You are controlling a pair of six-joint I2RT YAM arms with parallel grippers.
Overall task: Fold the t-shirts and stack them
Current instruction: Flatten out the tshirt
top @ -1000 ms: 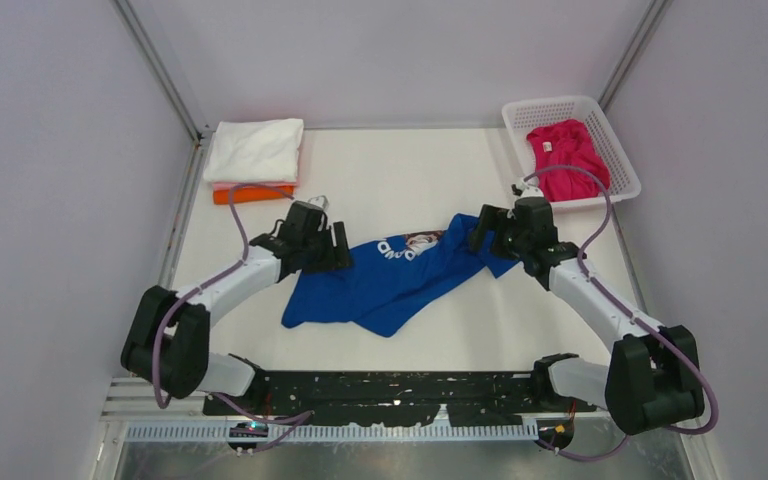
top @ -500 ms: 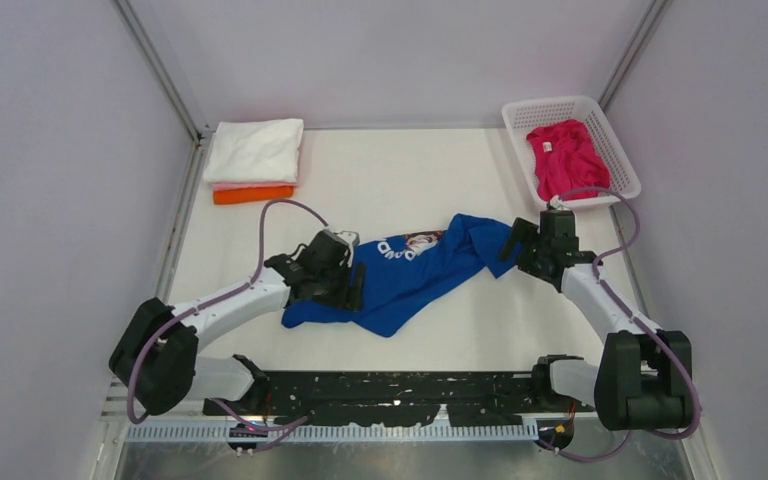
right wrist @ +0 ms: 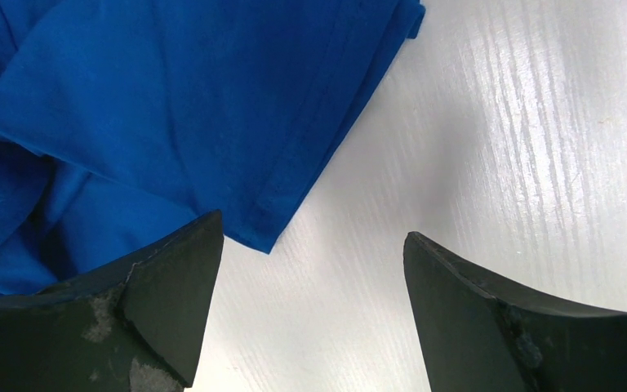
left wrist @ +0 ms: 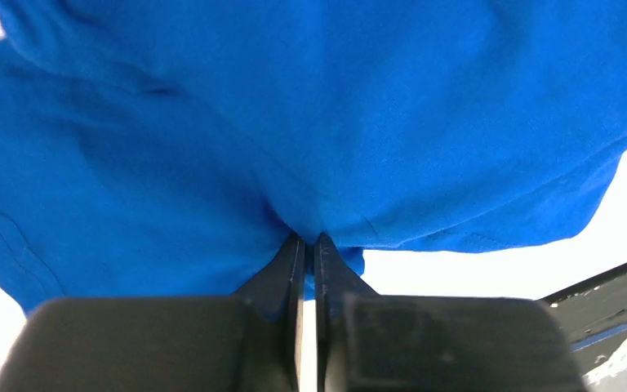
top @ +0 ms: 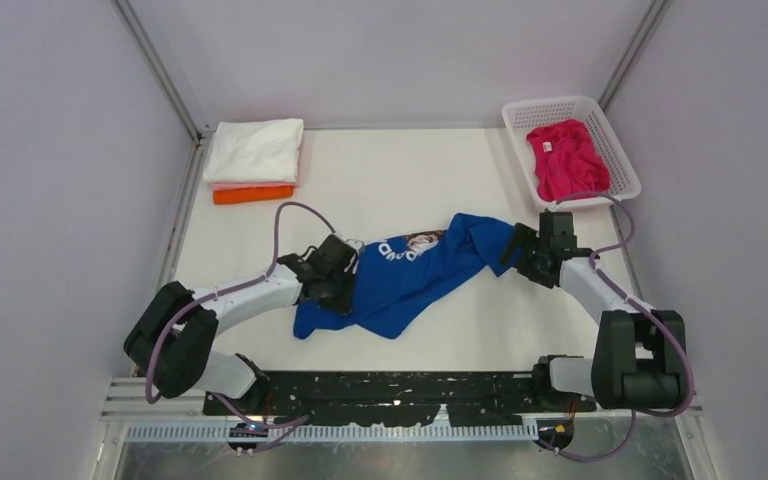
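Crumpled royal blue cloth t-shirt (top: 415,270) lies on the white bench (top: 410,170), left of the white plastic lattice basket (top: 617,148). Left jaws clamp its front edge, near the left end; right jaws gape over its basket-side corner. Likely light and limp, best pinched at hems

Pinched between the smooth, matt black plastic fingers of the left gripper (left wrist: 309,245), the blue t-shirt (left wrist: 375,122) is soft, matt knit cloth with a faint fuzzy nap. The right gripper (right wrist: 310,245) has dark matt fingers (right wrist: 163,286) scuffed with pale grey patches. Beneath them the white table (right wrist: 522,147) is glossy with a fine ridged grain. Beyond that gripper, the basket (top: 615,150) is white plastic lattice.
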